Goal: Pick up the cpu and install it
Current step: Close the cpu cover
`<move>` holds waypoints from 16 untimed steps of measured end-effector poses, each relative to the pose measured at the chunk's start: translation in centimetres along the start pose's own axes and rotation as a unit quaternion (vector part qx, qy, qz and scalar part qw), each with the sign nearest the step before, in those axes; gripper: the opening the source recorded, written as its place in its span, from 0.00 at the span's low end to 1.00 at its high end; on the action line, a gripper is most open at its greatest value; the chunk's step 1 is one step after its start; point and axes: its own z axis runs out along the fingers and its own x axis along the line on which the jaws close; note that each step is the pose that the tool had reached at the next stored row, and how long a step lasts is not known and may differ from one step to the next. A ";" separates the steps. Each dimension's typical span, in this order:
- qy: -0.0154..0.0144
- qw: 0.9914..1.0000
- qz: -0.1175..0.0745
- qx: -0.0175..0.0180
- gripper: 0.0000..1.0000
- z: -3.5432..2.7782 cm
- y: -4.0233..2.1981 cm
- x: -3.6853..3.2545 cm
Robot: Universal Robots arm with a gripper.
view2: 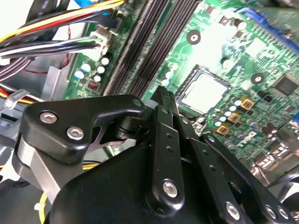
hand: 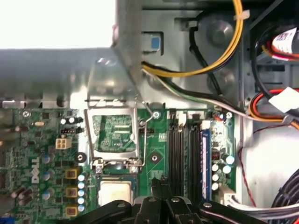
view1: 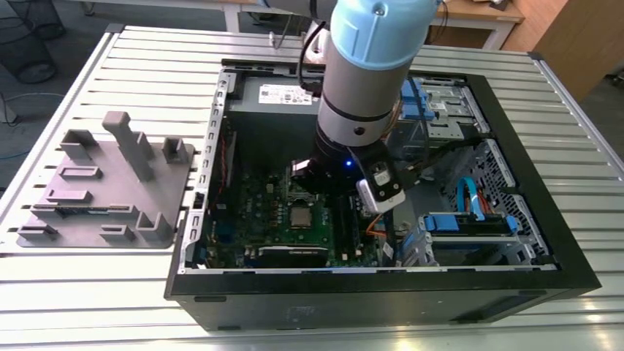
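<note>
A robot arm reaches into an open computer case lying on a slatted metal table. Its gripper is drawn to a narrow point, the black fingers pressed together with nothing between them. The cpu, pale metal top facing up, sits in the socket on the green motherboard, just beside the fingertips and apart from them. In the first wrist view the gripper's tip hangs over bare board between the cpu and the dark memory slots, while the socket's metal load plate stands open on the far side of the chip, with a thin wire lever beside it. In the exterior view the cpu shows low in the middle of the frame, a little below the gripper's dark body and toward the exterior view's left of it. Yellow, black and white cables run across the case wall beyond the board. A grey holder tray rests on the table at the exterior view's left, outside the case and well apart from the arm.
</note>
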 end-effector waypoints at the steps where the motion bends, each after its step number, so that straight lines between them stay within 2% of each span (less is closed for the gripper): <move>1: 0.000 1.000 0.000 0.000 0.11 0.00 0.13 -0.10; 5: 0.000 1.000 -0.004 0.000 0.11 0.01 0.53 -0.24; 11: 0.001 1.000 -0.027 0.000 0.11 0.02 0.70 -0.23; 14: 0.001 1.000 -0.027 0.000 0.11 0.01 0.72 -0.23; 16: 0.001 1.000 -0.028 -0.001 0.11 -0.20 0.74 -0.23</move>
